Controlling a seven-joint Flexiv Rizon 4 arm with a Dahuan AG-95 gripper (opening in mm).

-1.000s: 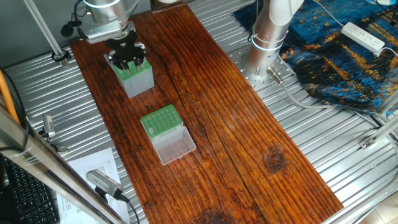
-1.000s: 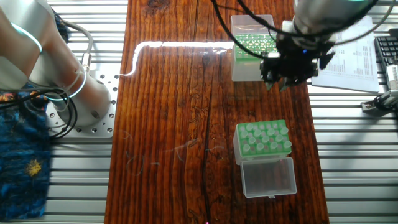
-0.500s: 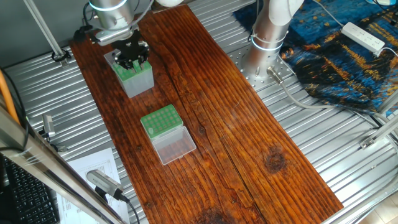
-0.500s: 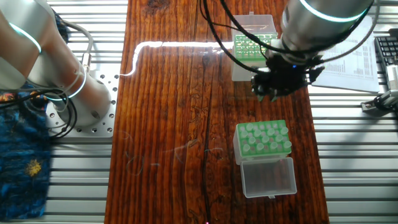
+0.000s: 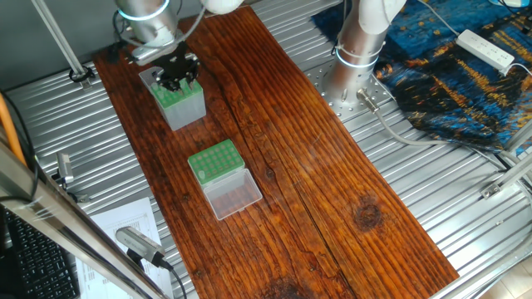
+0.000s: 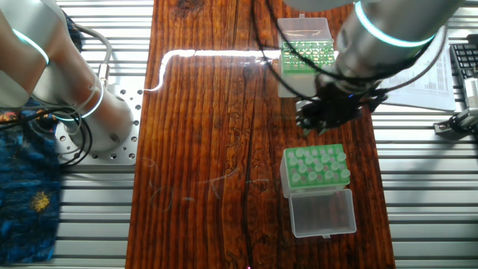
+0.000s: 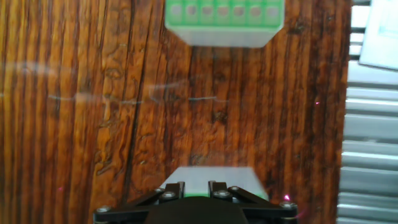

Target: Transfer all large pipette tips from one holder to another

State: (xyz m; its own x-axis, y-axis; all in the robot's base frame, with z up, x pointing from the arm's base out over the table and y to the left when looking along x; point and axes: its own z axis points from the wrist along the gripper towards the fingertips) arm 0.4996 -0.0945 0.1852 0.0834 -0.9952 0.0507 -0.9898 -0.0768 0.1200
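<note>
The taller grey-sided holder (image 5: 179, 103) with a green top stands at the far left end of the wooden board. In the other fixed view, the holder (image 6: 314, 167) carries several pale large pipette tips (image 6: 308, 171). My gripper (image 5: 176, 76) hovers over the holder's top, at its edge toward the low rack (image 6: 320, 122). The low green rack (image 5: 213, 160) with its clear lid (image 5: 233, 195) stands apart beside it, and also shows in the other fixed view (image 6: 302, 57). In the hand view my gripper (image 7: 196, 185) has its fingers a little apart, nothing between them, above the holder (image 7: 214, 176); the low rack (image 7: 224, 14) lies ahead.
The robot base (image 5: 358, 48) stands beside the board on the slatted metal table. A blue cloth (image 5: 453, 79) and a power strip (image 5: 486, 48) lie at the back right. Printed paper (image 6: 426, 75) and a silver tool (image 5: 138, 243) lie near the boxes.
My gripper has moved slightly and come lower over the taller holder. The boxes have not moved.
</note>
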